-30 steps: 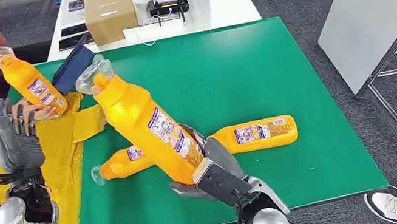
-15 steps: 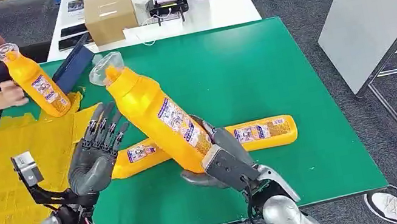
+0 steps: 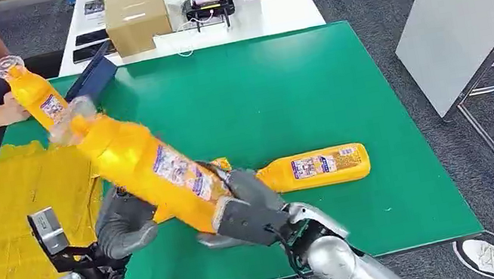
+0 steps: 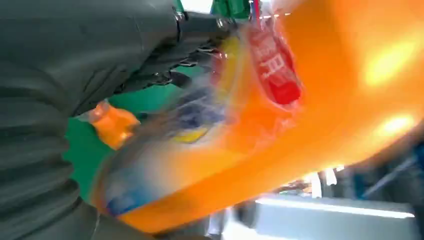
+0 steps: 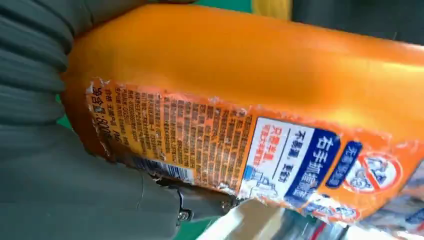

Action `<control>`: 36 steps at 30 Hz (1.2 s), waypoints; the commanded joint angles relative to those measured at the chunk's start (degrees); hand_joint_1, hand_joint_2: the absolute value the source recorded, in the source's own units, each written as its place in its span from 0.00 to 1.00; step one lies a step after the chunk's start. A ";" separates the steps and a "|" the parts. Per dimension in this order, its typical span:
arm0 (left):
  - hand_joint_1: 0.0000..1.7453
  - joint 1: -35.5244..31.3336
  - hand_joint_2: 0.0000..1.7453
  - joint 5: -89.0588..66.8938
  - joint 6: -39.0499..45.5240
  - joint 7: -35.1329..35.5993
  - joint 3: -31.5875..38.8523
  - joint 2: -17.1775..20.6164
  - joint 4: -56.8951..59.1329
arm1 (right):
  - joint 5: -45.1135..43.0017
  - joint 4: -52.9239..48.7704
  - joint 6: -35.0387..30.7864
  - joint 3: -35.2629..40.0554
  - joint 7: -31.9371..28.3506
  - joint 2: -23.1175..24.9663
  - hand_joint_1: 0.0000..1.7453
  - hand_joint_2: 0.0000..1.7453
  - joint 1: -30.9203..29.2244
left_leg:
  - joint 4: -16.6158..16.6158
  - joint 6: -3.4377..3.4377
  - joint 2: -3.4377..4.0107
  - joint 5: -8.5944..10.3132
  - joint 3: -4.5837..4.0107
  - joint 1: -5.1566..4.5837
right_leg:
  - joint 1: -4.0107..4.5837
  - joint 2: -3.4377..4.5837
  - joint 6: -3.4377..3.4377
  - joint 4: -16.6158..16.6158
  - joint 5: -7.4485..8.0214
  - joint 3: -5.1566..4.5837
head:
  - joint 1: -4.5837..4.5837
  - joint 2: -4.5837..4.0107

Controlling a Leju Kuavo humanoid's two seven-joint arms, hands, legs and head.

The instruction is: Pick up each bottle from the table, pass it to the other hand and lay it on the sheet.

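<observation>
Handover under way: the right hand (image 3: 245, 213) clamps the base of a glossy orange plastic bottle (image 3: 146, 169), tilted towards ten o'clock over the green mat (image 3: 282, 95). The left hand (image 3: 124, 222) cups its underside; whether it grips, I cannot tell. The crinkled yellow sheet (image 3: 10, 227) at nine o'clock awaits it; another bottle (image 3: 314, 168) lies at three o'clock.

Four orange bottles (image 3: 146, 169), one yellow sheet (image 3: 14, 227).

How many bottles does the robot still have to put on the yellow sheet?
One stands on the yellow sheet already. The right hand grips one orange bottle, tilted toward the left hand for the pass. Another bottle waits on the green table; a person's hand is by the one on the sheet.
</observation>
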 commanded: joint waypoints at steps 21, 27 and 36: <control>1.00 -7.80 1.00 -0.90 3.25 1.15 -2.25 -0.30 8.84 | -2.43 16.36 3.98 19.80 -0.55 0.09 1.00 1.00 -9.40 | -0.02 -0.04 -0.20 0.00 0.10 0.08 | 0.04 -0.04 -0.05 -0.08 -0.05 0.09 | 0.00 0.00; 1.00 -7.87 1.00 -1.18 4.01 0.96 -1.55 -0.43 8.80 | -2.38 16.49 3.77 19.46 -0.53 -0.05 1.00 1.00 -9.21 | -0.03 -0.04 -0.20 0.00 0.11 0.08 | 0.04 -0.04 -0.05 -0.09 -0.05 0.10 | 0.00 0.00; 1.00 -10.31 1.00 -8.21 8.07 -0.89 3.91 0.62 12.58 | -0.61 16.44 -0.14 12.67 1.97 -2.50 1.00 1.00 -7.83 | -0.02 -0.04 -0.21 0.01 0.12 0.08 | 0.03 -0.03 -0.05 -0.08 -0.04 0.11 | 0.00 0.00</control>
